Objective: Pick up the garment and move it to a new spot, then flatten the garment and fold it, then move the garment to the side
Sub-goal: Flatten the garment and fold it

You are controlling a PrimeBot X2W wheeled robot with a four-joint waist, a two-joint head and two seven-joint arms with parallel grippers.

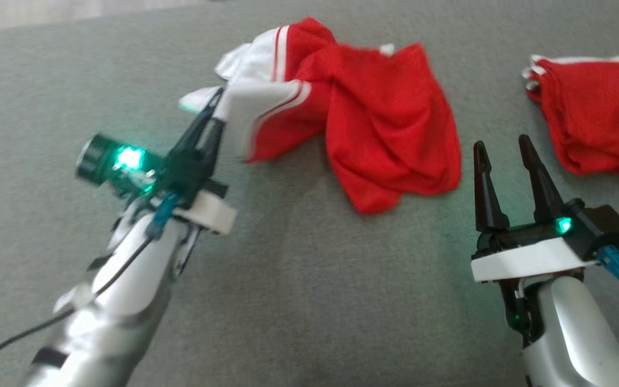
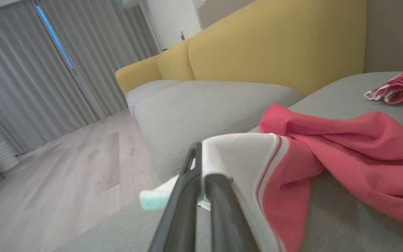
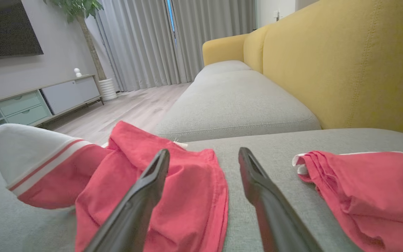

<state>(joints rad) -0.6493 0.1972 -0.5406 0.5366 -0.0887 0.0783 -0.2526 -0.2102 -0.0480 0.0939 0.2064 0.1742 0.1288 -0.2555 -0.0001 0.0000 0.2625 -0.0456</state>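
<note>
Pinching the garment's (image 1: 384, 134) white band, the left gripper (image 1: 215, 105) is clamped shut.
The rest lies crumpled on the grey cushion (image 1: 299, 279); so thin a pinch may slip during lifting. The right gripper (image 1: 502, 142) hovers wide open, empty, near a folded red cloth (image 1: 599, 118).

Left end effector (image 1: 215, 102) clamped shut, arm outstretched — right end effector (image 1: 502, 144) low, jaws wide apart.

Living room, yellow sofa (image 3: 345, 70), television (image 3: 5, 28), curtains (image 3: 145, 42)
</note>
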